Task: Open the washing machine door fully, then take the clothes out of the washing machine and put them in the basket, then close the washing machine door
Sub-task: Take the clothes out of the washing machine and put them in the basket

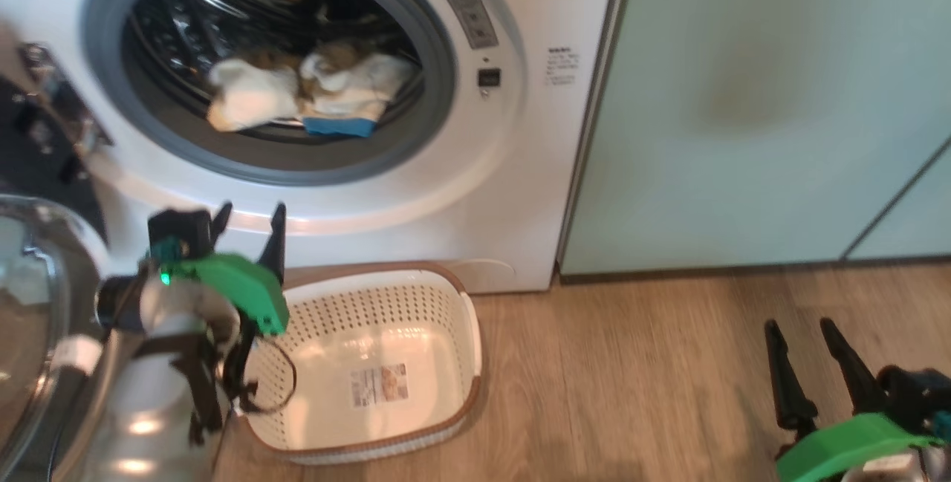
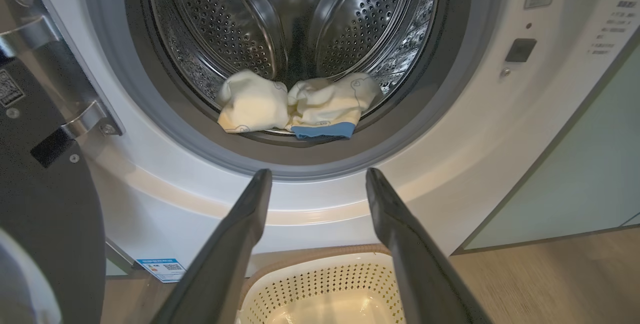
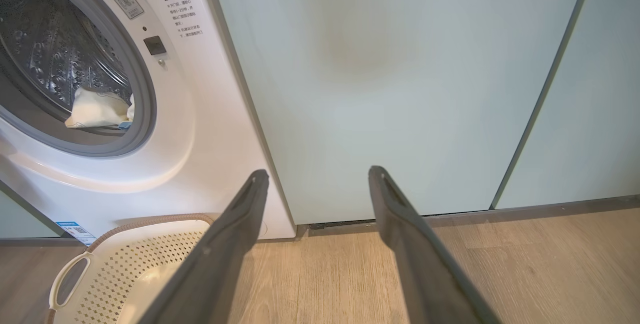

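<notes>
The white washing machine (image 1: 520,185) stands open, its door (image 1: 26,296) swung out at the far left, glass bowl showing. Cream clothes (image 1: 304,88) with a blue trim patch lie at the front of the drum, also seen as clothes (image 2: 295,104) in the left wrist view. The cream basket (image 1: 446,296) sits on the floor below the drum mouth. My left gripper (image 1: 249,222) is open, fingers pointing up at the machine's front just above the basket's left end. My right gripper (image 1: 802,333) is open low at the right, facing the cabinets.
Pale green cabinets (image 1: 743,111) stand right of the machine. Wooden floor (image 1: 631,393) stretches between basket and right gripper. The door's metal hinge (image 2: 60,64) sits at the machine's left side. A blue sticker (image 2: 162,269) marks the machine's bottom left.
</notes>
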